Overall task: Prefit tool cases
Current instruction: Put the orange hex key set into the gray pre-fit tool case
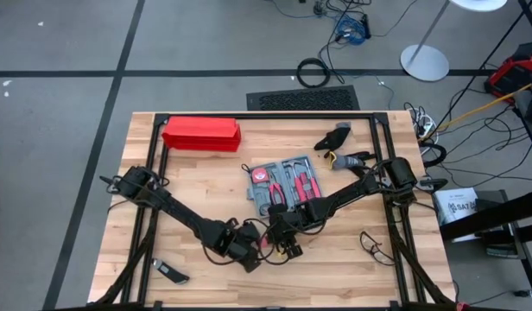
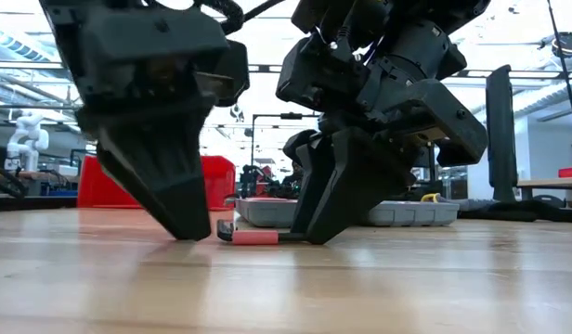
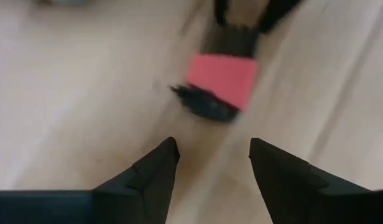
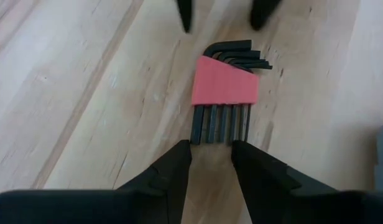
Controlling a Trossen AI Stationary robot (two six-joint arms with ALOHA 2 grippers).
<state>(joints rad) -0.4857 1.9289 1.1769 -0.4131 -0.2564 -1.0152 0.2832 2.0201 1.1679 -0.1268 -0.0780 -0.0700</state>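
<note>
Left tool (image 3: 210, 162) open, just short of hex-key set (image 4: 226, 93) lying flat on bench (image 1: 197, 173). Right tool (image 4: 211, 163) parted at the keys' opposite ends, apparently bracketing them for pickup. Tool case (image 1: 283, 183) open just behind, awaiting them.

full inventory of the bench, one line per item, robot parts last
tool case: one, blue-grey, open, table centre, tools seated inside.
hex key set: one, black keys in a red holder, flat on the wood near the front edge, between both tools.
red box: one, bright red, far left of the table.
black tool: one, front left corner.
dark items: a few, far right; type unclear.
left tool: open, facing the hex key set, not touching it.
right tool: fingers apart, at the key ends.
</note>
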